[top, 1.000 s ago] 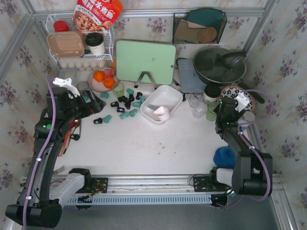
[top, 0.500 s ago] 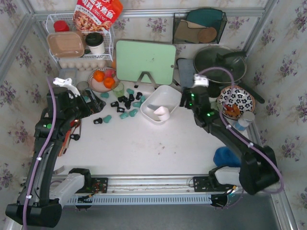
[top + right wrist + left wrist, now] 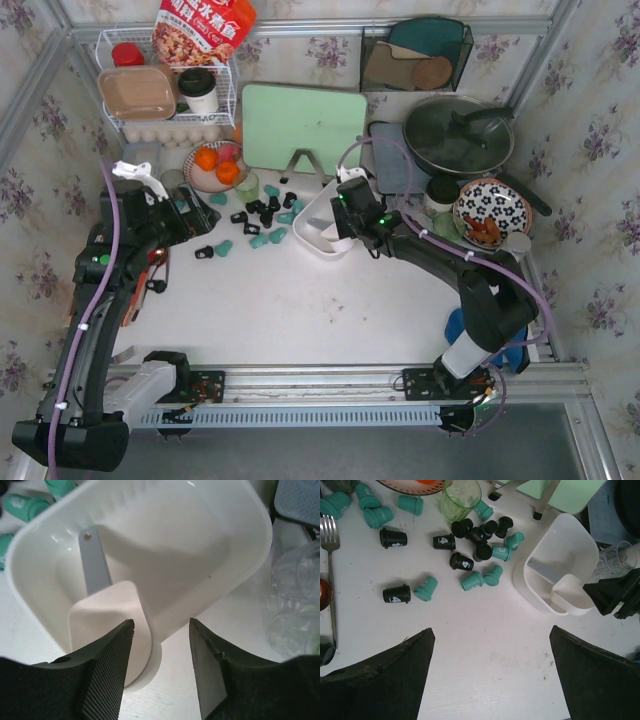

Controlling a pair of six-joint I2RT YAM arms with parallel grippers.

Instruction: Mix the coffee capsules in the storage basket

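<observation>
The right gripper (image 3: 160,630) has just swept in from the far right of the table and now hangs over the near rim of the storage basket (image 3: 200,565). Its jaws have drawn in partway but stand apart, with nothing clamped yet. Right between them and just ahead sits the pale bowl of a scoop (image 3: 106,612), its grey handle running away along the basket floor (that looks like the thing it is after, though that is only a judgement). Otherwise the basket is bare, so the mixing proper has not begun. Just off the right finger stand the clear glasses (image 3: 295,595), close enough to get knocked on any sideways swing. Over on the other side the left gripper (image 3: 491,630) has not budged, its jaws spread wide over bare table and holding nothing. Ahead of it the coffee capsules (image 3: 461,561), black and teal, lie strewn on the table to the basket's left, every one outside it. A green glass (image 3: 460,497) stands at the far edge of the cluster, awkward for any sweep.
</observation>
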